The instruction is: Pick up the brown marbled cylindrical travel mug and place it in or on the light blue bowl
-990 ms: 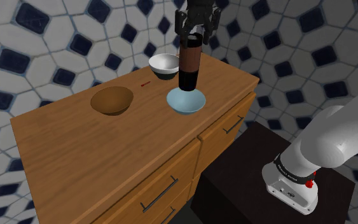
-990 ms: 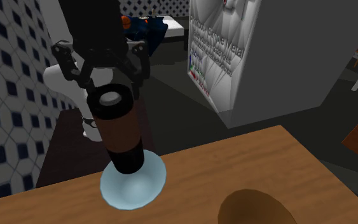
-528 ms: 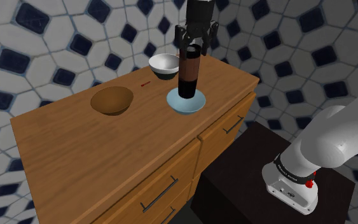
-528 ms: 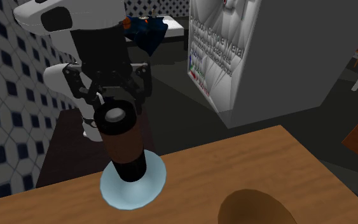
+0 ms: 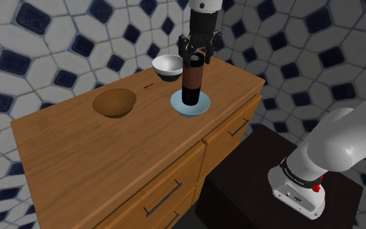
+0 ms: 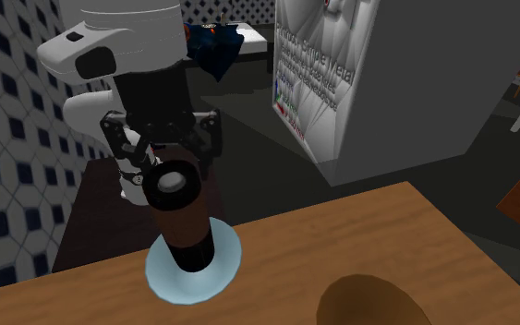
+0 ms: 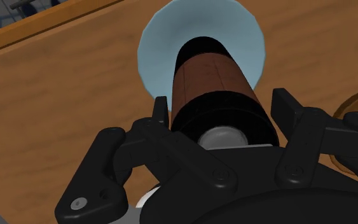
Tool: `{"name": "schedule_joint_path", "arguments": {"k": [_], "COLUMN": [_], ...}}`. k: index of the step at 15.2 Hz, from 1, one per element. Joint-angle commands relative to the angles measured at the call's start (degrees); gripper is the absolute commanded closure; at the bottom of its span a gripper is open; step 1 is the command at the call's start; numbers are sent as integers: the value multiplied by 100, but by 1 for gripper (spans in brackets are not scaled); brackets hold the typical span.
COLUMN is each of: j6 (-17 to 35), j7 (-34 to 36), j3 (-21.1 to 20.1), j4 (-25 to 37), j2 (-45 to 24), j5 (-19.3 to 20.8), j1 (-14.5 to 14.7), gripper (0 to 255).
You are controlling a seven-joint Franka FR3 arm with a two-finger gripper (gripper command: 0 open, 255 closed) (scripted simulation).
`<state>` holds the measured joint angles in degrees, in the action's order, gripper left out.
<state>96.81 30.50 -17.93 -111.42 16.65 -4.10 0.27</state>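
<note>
The brown travel mug (image 5: 192, 81) with black bands stands upright in the light blue bowl (image 5: 203, 106) near the counter's far right edge in the shoulder view. My gripper (image 5: 195, 58) comes straight down on the mug's top and is shut on it just below the lid. In the second exterior view the mug (image 6: 184, 217) tilts with the camera, its base inside the bowl (image 6: 170, 282), the gripper (image 6: 168, 175) around the grey lid. The wrist view looks down the mug (image 7: 212, 73) into the bowl (image 7: 158, 38), the gripper (image 7: 222, 108) clasping the mug's sides.
A white bowl (image 5: 167, 64) sits just behind the blue one, and a brown wooden bowl (image 5: 115, 102) lies to its left in the shoulder view. All rest on a wooden drawer cabinet (image 5: 77, 156). The dark stand (image 5: 253, 175) is beside the cabinet.
The gripper has come down with the mug. The mug's base has sunk from just above the blue bowl into it.
</note>
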Motion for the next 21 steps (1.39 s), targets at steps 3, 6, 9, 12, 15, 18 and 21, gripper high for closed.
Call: {"name": "schedule_joint_path", "arguments": {"k": [3, 6, 9, 12, 15, 18, 21], "j6": [9, 8, 8, -378, -729, -728, -729], "j7": [-2, -1, 0, 15, 36, 36, 36], "j3": [1, 0, 0, 7, 7, 7, 7], "j4": [-7, -5, -5, 438, 869, 868, 869], "j2": [7, 6, 5, -53, -135, -135, -135], "j5": [-1, -1, -1, 21, 45, 45, 45], "j1": [0, 0, 0, -11, -20, -20, -20], "gripper": [255, 0, 0, 0, 0, 0, 0]}}
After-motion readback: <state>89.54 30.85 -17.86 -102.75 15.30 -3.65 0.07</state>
